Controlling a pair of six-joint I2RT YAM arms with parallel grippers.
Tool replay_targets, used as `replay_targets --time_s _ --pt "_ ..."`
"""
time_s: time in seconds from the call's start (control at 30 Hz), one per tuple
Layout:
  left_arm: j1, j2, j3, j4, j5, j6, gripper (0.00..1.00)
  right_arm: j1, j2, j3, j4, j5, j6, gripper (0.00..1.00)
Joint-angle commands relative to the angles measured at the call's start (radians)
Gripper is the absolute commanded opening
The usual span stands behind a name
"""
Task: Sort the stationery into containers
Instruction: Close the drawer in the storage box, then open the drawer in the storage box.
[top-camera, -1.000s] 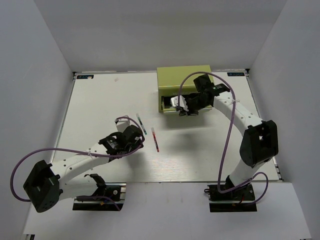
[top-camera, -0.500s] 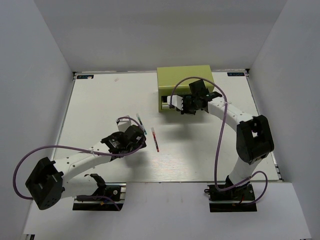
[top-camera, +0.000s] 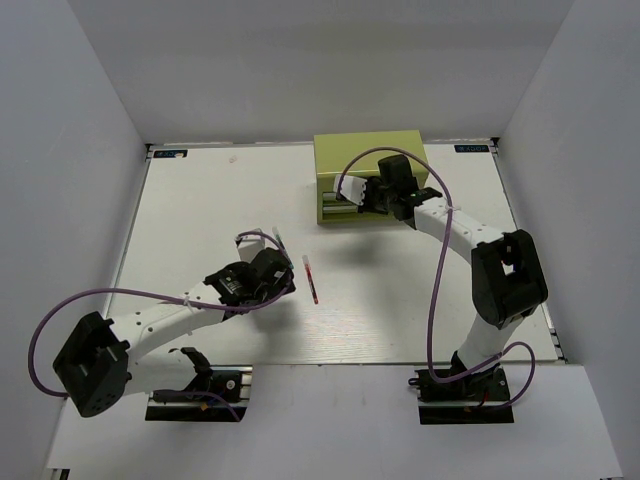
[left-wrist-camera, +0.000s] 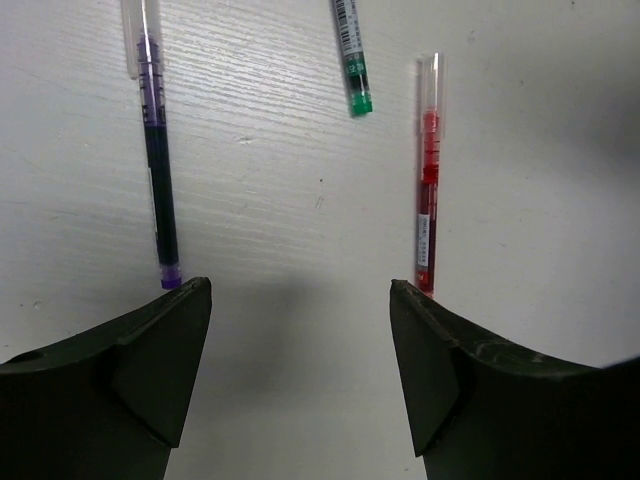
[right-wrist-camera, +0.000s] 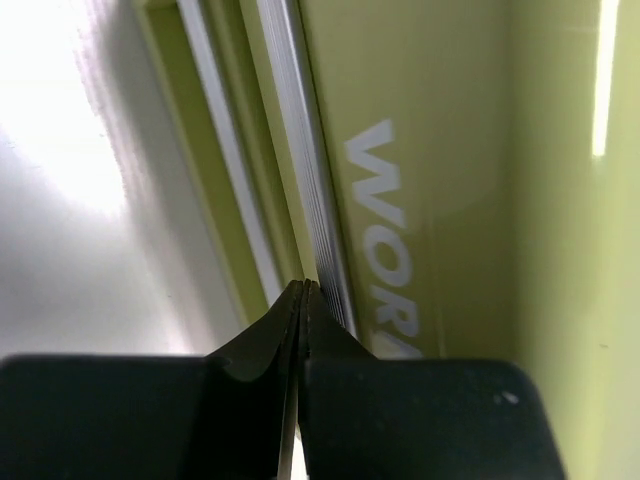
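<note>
A white tabletop (top-camera: 200, 200) is filling the overhead view, with an olive yellow-green drawer chest (top-camera: 367, 152) sitting at its far edge, right of centre. The right claw (top-camera: 350, 198) is reaching to the chest's front; from above, its fingers are too small to read. The right wrist view is showing them pressed together with nothing between them, tips meeting at a ribbed silver strip (right-wrist-camera: 310, 200) on the chest front, beside white lettering (right-wrist-camera: 385, 240).

The left claw (top-camera: 283, 281) is hovering low over the middle of the tabletop. Its wrist view is showing the fingers spread wide and holding nothing, and three pens lying just beyond them: a purple pen (left-wrist-camera: 155, 150) off the left fingertip, a red pen (left-wrist-camera: 427, 180) off the right fingertip, and a green-tipped pen (left-wrist-camera: 352, 60) between them, farther away. From above, only the red pen is showing whole; the purple one cannot be made out there.
</note>
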Motion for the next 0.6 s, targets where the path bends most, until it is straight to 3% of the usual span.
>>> replay_targets --time_s 0.0,0.2,0.43,0.5,0.53,0.57 --pt "0.004 -0.035 0.025 0.041 0.002 0.010 0.82 0.000 -0.003 -0.002 0.100 0.041 0.013 0.00" --pt "0.013 -0.044 0.014 0.061 0.012 0.010 0.82 -0.006 -0.022 -0.019 0.108 0.032 0.022 0.02" --pt "0.013 -0.090 -0.035 0.183 0.070 0.010 0.79 -0.009 -0.153 -0.172 0.125 -0.167 0.022 0.08" --pt "0.013 -0.090 -0.066 0.251 0.116 0.010 0.69 -0.012 -0.210 -0.249 0.181 -0.219 0.039 0.36" --pt "0.013 -0.090 -0.066 0.316 0.130 0.010 0.57 -0.014 -0.229 -0.281 0.229 -0.239 0.096 0.90" --pt "0.013 -0.081 -0.076 0.349 0.143 0.010 0.49 -0.014 -0.238 -0.292 0.241 -0.240 0.115 0.90"
